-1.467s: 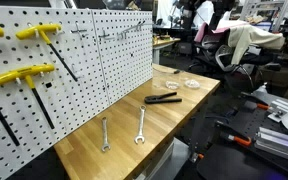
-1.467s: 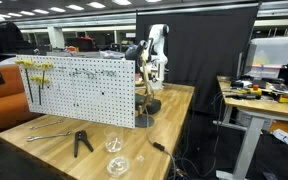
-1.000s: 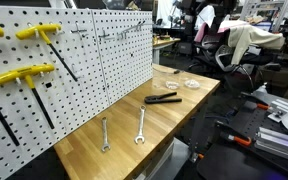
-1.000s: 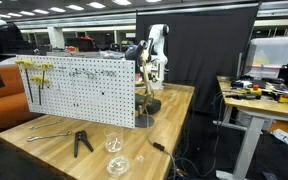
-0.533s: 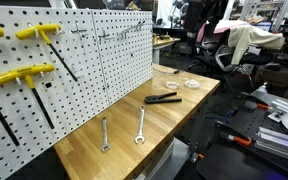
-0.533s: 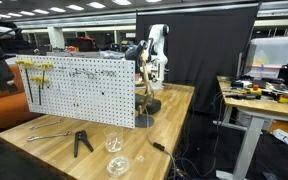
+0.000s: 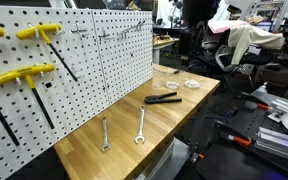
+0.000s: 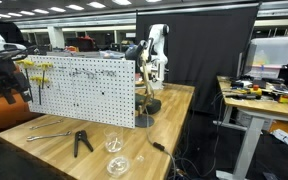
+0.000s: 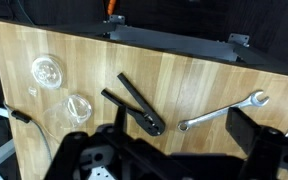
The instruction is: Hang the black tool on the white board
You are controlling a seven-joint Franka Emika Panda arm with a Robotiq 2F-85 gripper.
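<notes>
The black tool point(image 9: 136, 106) lies flat on the wooden table, handles spread, below my gripper in the wrist view. It also shows in both exterior views point(image 7: 162, 98) point(image 8: 81, 141), in front of the white board point(image 7: 94, 55) point(image 8: 84, 92), which stands upright on the table. My gripper point(image 9: 164, 138) is open and empty, high above the table, with its dark fingers point(image 9: 250, 135) wide apart. The white arm point(image 8: 155, 45) rises at the far end of the board.
Two silver wrenches point(image 7: 141, 125) point(image 7: 105, 133) lie near the tool; both show in the wrist view point(image 9: 224, 111), one only in part. Yellow T-handled tools point(image 7: 22, 76) hang on the board. A clear lid and a clear cup lie near the table corner. The table edge point(image 9: 174, 42) is close.
The arm has moved lower; the black tool and the wrenches have not moved. My gripper has shifted in both exterior views.
</notes>
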